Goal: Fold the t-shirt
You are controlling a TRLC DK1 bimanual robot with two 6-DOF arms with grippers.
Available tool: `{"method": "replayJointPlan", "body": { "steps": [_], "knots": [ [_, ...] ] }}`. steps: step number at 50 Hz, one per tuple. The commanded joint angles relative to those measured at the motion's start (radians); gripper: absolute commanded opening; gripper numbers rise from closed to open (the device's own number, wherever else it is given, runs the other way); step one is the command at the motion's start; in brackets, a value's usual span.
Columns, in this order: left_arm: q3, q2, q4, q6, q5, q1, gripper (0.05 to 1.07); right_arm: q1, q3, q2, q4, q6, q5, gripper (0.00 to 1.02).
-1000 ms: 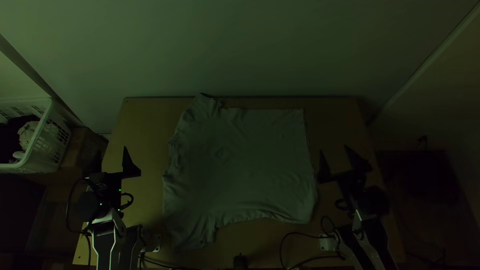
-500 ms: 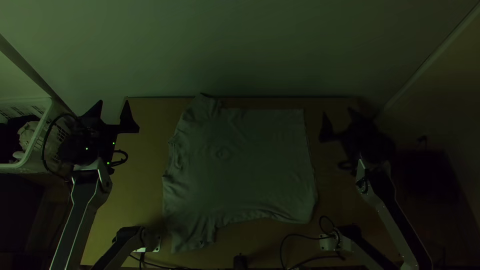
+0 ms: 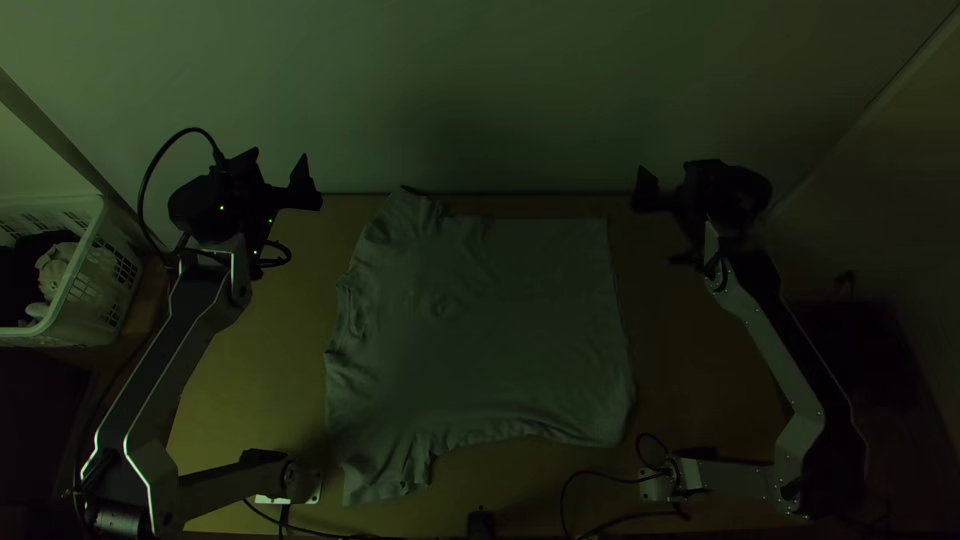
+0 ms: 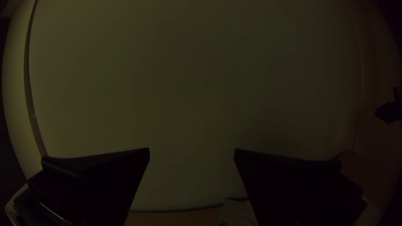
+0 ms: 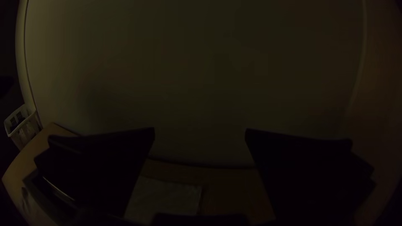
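Seen from above, the shirt (image 3: 490,320) lies four o'clock from left gripper (image 4: 191,151), eight from seemingly nearer right gripper (image 5: 200,129); both gape wide.

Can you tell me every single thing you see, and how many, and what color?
T-shirt: one, greyish, spread on the table, sleeves toward the left arm's side
Table: one, light wood, under the t-shirt
Basket: one, white, left of the table
Basket contents: can't count, white and dark, inside the basket
Small object: one, black, table's near edge
Wall: pale, behind the table
Cables: several, black, near the arm bases
Arms: two, silver-grey and black, one each side
Left gripper, right gripper: two, black, open, near the table's far corners
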Motion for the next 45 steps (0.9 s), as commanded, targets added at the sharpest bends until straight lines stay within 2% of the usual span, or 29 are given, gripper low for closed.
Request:
{"method": "replayJointPlan", "body": {
  "steps": [1, 10, 16, 30, 36, 45],
  "knots": [
    [0.115, 0.087, -0.044, 0.019, -0.011, -0.008, 1.02, -0.005, 0.081, 0.061, -0.017, 0.035, 0.007, 0.99],
    [0.226, 0.215, -0.084, -0.01, -0.015, -0.014, 1.02, -0.005, 0.143, 0.138, -0.022, 0.035, 0.007, 0.99],
    [0.312, 0.31, -0.182, -0.05, -0.015, -0.008, 1.01, -0.005, 0.185, 0.194, -0.04, 0.043, 0.007, 0.99],
    [0.46, 0.508, -0.314, -0.148, 0.071, 0.021, 1.01, -0.01, 0.321, 0.34, -0.178, 0.106, 0.006, 0.99],
    [0.565, 0.61, -0.385, -0.185, 0.155, 0.033, 0.88, -0.014, 0.377, 0.401, -0.22, 0.155, 0.006, 0.99],
    [0.729, 0.756, -0.471, -0.209, 0.196, 0.039, 0.88, -0.013, 0.479, 0.5, -0.306, 0.207, 0.007, 0.99]
  ]
}}
